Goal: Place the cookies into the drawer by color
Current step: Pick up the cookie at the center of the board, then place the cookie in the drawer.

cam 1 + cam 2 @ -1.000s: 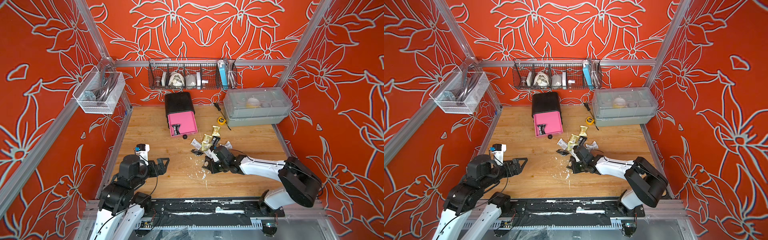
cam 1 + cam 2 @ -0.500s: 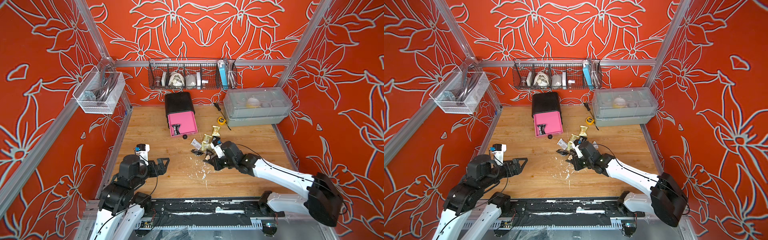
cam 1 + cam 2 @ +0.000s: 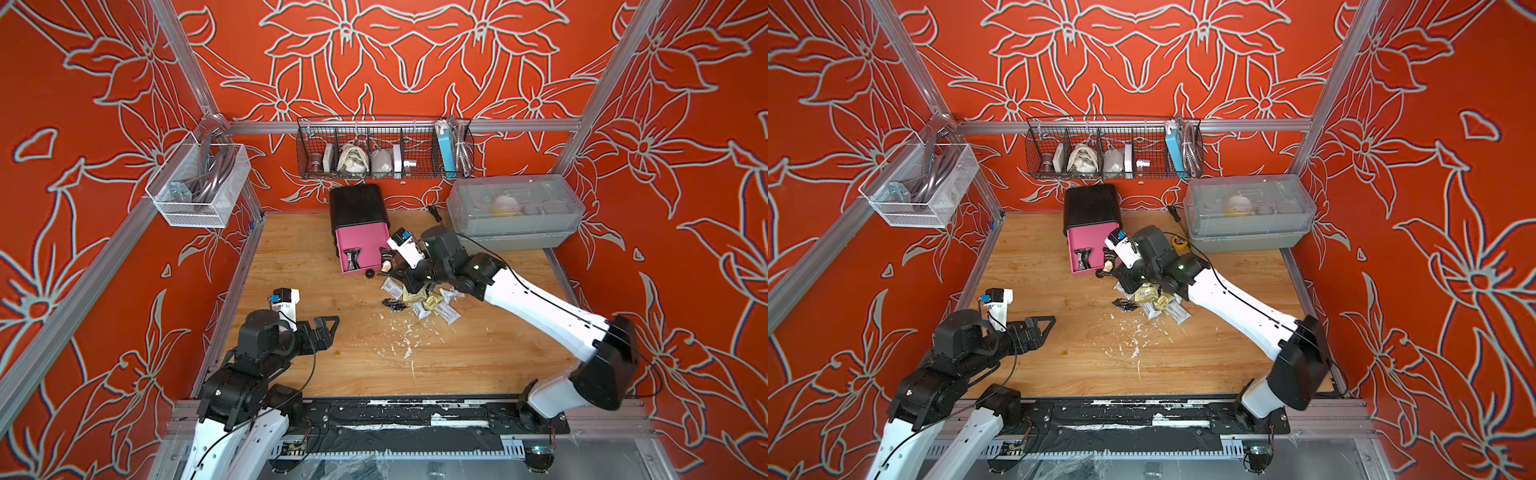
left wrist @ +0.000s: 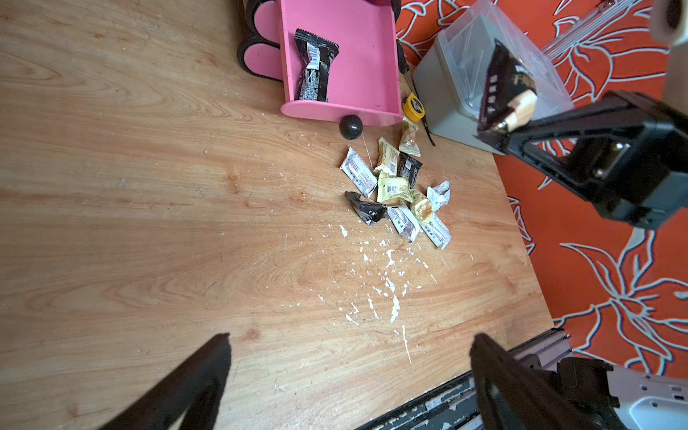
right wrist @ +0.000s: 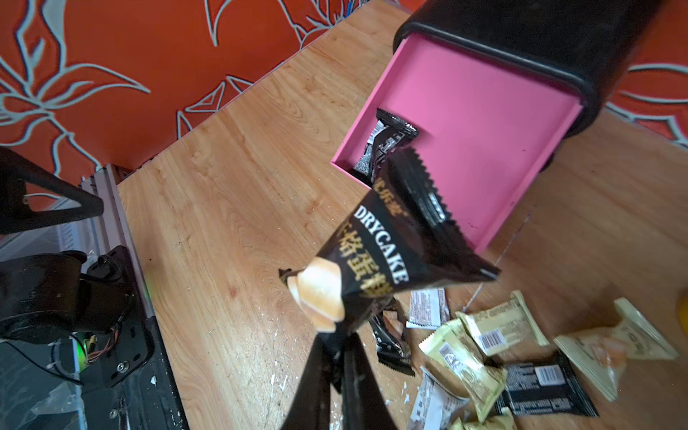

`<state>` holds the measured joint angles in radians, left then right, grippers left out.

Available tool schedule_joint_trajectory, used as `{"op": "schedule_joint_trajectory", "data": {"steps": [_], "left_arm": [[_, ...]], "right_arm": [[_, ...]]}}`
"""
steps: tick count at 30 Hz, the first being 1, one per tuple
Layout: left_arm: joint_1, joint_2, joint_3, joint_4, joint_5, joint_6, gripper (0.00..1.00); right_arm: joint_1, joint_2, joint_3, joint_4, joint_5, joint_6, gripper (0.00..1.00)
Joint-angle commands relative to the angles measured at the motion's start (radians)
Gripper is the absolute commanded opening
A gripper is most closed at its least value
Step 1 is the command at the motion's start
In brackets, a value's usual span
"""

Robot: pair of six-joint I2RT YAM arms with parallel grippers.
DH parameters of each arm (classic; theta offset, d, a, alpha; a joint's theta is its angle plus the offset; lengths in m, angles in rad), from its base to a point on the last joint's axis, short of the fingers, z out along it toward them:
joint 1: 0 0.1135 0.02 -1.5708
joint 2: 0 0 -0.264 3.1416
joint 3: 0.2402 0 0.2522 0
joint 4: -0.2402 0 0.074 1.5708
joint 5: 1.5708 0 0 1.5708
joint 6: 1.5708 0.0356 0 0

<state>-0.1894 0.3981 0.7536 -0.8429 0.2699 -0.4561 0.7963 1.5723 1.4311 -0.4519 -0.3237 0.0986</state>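
RIGHT ARM AT THE DRAWER: My right pincer (image 5: 337, 344) is clamped on one crimped end of a black cookie packet (image 5: 391, 253), held in the air at the front of the open pink drawer (image 5: 484, 130). Only the right wrist view lets the white "DRYCAKE" lettering be read. There the packet's long axis runs away from my fingertips, its free serrated end pointing at the drawer. The tips themselves are hidden behind the wrapper.

In both top views the packet is a small dark shape beside the drawer's front corner, and I cannot tell whether it hangs over the tray or short of it. A second black packet (image 4: 312, 70) lies inside, lengthwise from back to front, clearest in the left wrist view.

That view also shows the whole pile of cookies (image 4: 398, 186) on the bench (image 4: 149, 223), near the drawer's knob (image 4: 350, 126). From above, my right arm (image 3: 540, 307) covers part of it. My left pincer (image 4: 346, 372) hangs wide open and empty, well apart from the pile.
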Motion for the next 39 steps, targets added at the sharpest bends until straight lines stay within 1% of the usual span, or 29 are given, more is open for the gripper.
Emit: {"op": "schedule_joint_trajectory", "data": {"steps": [1, 4, 9, 15, 21, 25, 27, 28, 32, 34, 39], "left_arm": [[0.01, -0.024, -0.013, 0.042, 0.03, 0.028, 0.99], [0.013, -0.053, -0.025, 0.069, 0.049, 0.046, 0.99], [0.018, -0.119, -0.045, 0.102, 0.049, 0.076, 0.99], [0.036, -0.134, -0.047, 0.107, 0.055, 0.083, 0.99], [0.054, -0.118, -0.047, 0.108, 0.071, 0.08, 0.99], [0.057, -0.116, -0.047, 0.108, 0.073, 0.08, 0.99], [0.059, -0.116, -0.047, 0.108, 0.074, 0.08, 0.99], [0.059, -0.116, -0.048, 0.108, 0.072, 0.08, 0.99], [0.063, -0.113, -0.048, 0.107, 0.073, 0.077, 0.99], [0.064, -0.113, -0.047, 0.107, 0.073, 0.077, 0.99], [0.067, -0.112, -0.047, 0.107, 0.074, 0.076, 0.99]], "right_arm": [[-0.024, 0.1, 0.104, -0.074, -0.067, -0.062, 0.0], [-0.042, 0.202, 0.204, -0.089, -0.077, -0.066, 0.0], [-0.077, 0.36, 0.347, -0.125, -0.092, -0.07, 0.0], [-0.105, 0.527, 0.518, -0.212, -0.104, -0.089, 0.0], [-0.106, 0.647, 0.649, -0.258, -0.117, -0.097, 0.0], [-0.106, 0.685, 0.688, -0.26, -0.136, -0.078, 0.0], [-0.106, 0.696, 0.698, -0.257, -0.149, -0.068, 0.03], [-0.106, 0.702, 0.706, -0.261, -0.153, -0.065, 0.07], [-0.106, 0.707, 0.747, -0.308, -0.141, -0.058, 0.3], [-0.106, 0.688, 0.75, -0.325, -0.124, -0.051, 0.34], [-0.106, 0.59, 0.737, -0.36, -0.061, -0.035, 0.39]]}}
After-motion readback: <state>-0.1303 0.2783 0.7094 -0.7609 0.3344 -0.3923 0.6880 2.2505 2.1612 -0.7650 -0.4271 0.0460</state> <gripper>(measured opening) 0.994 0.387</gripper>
